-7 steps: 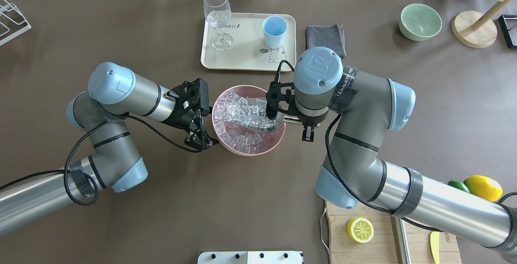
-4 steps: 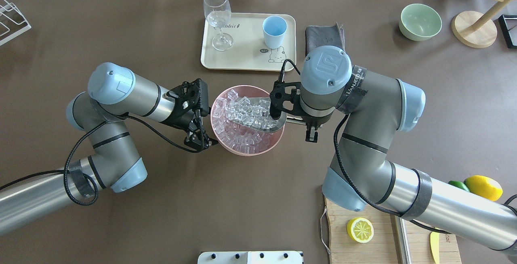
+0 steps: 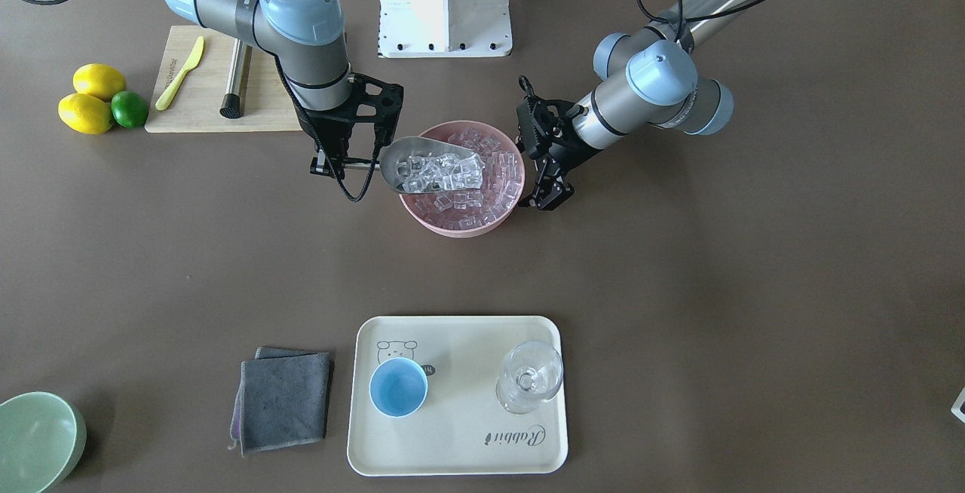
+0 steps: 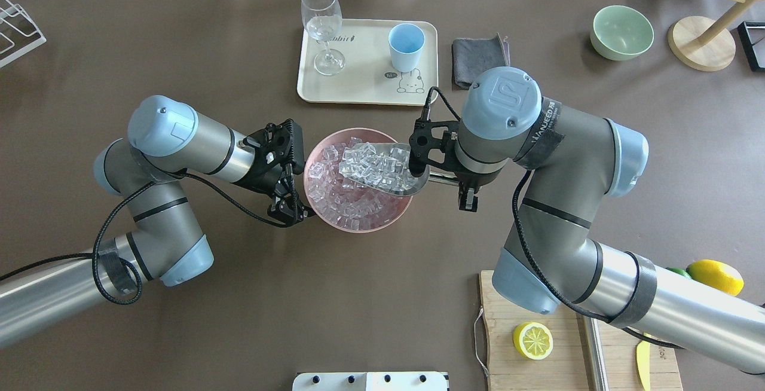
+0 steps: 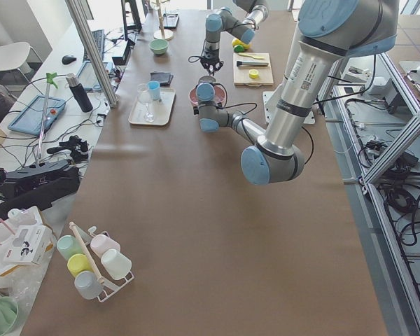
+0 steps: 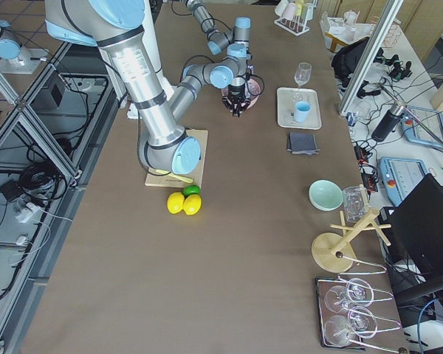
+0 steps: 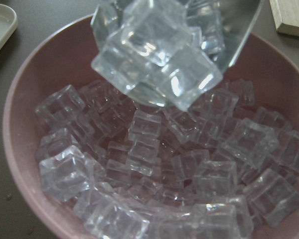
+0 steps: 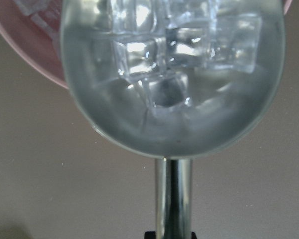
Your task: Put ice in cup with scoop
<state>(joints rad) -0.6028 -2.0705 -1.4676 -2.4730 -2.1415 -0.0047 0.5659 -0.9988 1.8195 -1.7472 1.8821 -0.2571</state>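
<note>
My right gripper (image 4: 448, 180) is pinched on the thin handle of the scoop (image 3: 392, 167), which hangs roughly level just above the pink bowl (image 4: 358, 229) at the centre of the overhead frame. The scoop's trough is shiny silver, deep and rounded, and its mouth points toward the frame's left. It is heaped with ice (image 7: 159, 55): clear, glossy, colourless cubes stacked above the metal edge, with a few jutting past the open lip. In the right wrist view the cubes crowd the front of the trough, and bare mirror-like metal shows nearer the handle. More of the same cubes fill the bowl below. My left gripper (image 4: 291, 210) sits against the bowl's left rim in the overhead frame. I cannot tell whether its fingers grip the rim or merely rest beside it. The cup (image 4: 406, 47), small, light blue and handleless, stands upright on the cream tray (image 4: 358, 89) at upper centre, beside a wine glass (image 4: 323, 26) and well apart from the bowl across the brown surface (image 4: 358, 295).
</note>
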